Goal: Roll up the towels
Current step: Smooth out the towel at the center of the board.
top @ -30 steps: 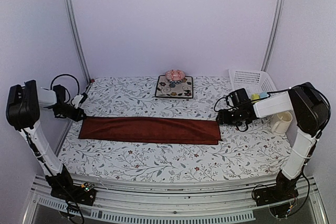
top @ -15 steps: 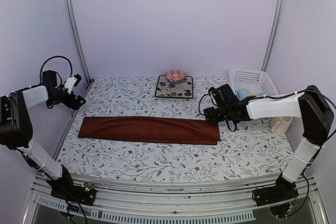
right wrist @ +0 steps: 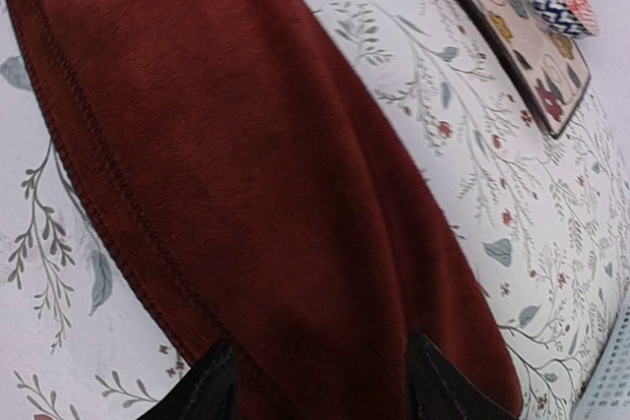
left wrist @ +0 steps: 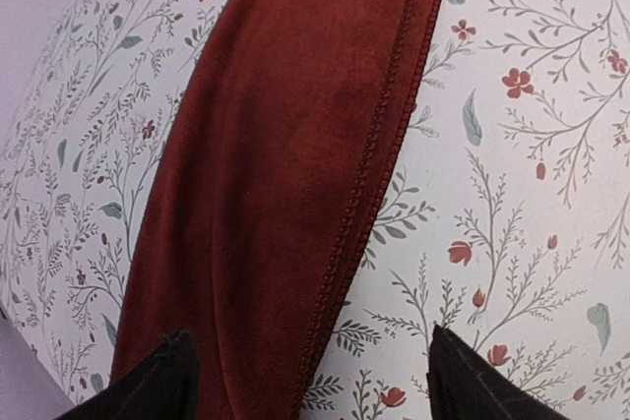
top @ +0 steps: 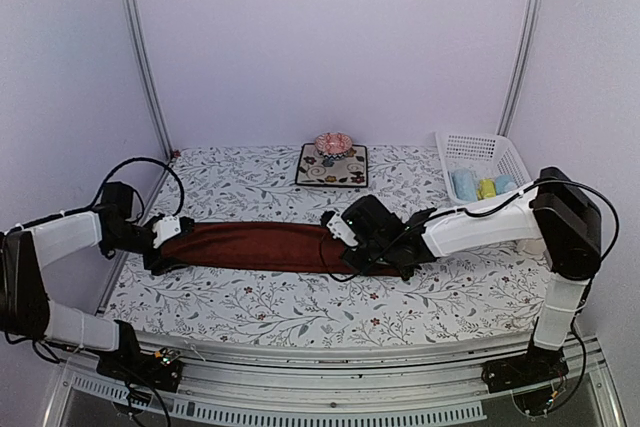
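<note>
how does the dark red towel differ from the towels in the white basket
The dark red towel lies flat in a long strip on the table; the basket towels sit as small rolls in the white basket. It is dark and much larger; they are pale blue and yellow. All are cloth.

L arm (top: 68, 236) & R arm (top: 478, 228): white shells, black joints/motor housings. Thin black cables (top: 150, 159) loop alongside. Jaws w/ matte black tips, small white blocks behind them.
</note>
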Controlling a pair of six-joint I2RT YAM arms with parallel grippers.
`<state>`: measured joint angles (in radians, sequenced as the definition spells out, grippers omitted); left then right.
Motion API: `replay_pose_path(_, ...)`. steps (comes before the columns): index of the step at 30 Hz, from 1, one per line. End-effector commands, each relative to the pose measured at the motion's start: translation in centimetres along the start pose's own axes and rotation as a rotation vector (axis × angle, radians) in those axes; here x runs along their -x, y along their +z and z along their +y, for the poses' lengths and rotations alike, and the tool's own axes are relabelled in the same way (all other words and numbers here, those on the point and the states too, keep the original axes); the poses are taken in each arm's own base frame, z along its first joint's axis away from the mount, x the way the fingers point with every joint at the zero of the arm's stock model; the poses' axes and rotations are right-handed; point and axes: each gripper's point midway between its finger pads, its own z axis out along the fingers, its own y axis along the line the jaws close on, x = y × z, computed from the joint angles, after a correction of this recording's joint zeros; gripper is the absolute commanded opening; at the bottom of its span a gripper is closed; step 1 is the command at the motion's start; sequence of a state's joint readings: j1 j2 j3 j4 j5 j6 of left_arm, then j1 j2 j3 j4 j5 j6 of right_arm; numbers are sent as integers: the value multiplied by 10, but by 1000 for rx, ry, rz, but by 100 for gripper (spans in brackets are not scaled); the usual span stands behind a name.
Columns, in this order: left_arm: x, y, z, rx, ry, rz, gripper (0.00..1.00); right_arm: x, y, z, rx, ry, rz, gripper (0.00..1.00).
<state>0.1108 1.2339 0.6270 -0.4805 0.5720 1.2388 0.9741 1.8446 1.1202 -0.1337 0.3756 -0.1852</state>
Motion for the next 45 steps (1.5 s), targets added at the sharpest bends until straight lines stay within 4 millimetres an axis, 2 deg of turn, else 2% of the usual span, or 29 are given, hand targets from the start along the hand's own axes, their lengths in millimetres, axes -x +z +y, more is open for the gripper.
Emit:
replay_pose_path(1,-1,5,-14,-43,99,12,73,1,21,24,41,-93,22,55)
replay_pose_path(4,-13,12,-13,-35,87,61,71,-4,28,28,35,-97,26,55)
replay_pose_path(9,-32,23,-5,5,71,134,65,-4,28,30,19,-112,18,54)
replay_pose_path(13,-41,29,6,40,44,170,61,-8,32,28,-2,-122,31,53)
replay_pose_path(18,-45,33,9,32,29,182,60,-14,36,36,0,-162,45,49)
replay_pose_path(24,-43,31,15,46,26,183,60,-16,37,42,-9,-202,48,32)
replay_pose_path(25,-43,30,16,46,24,186,60,-15,36,45,-16,-221,40,21)
replay_pose_path(26,-44,30,17,49,24,188,60,-14,35,45,-17,-223,37,15)
replay_pose_path(30,-45,27,21,59,23,196,59,-11,29,46,-13,-230,21,4)
replay_pose_path(40,-58,23,35,82,1,236,58,-12,12,46,16,-258,2,3)
replay_pose_path(45,-68,22,45,96,-15,267,55,-14,10,47,19,-269,9,3)
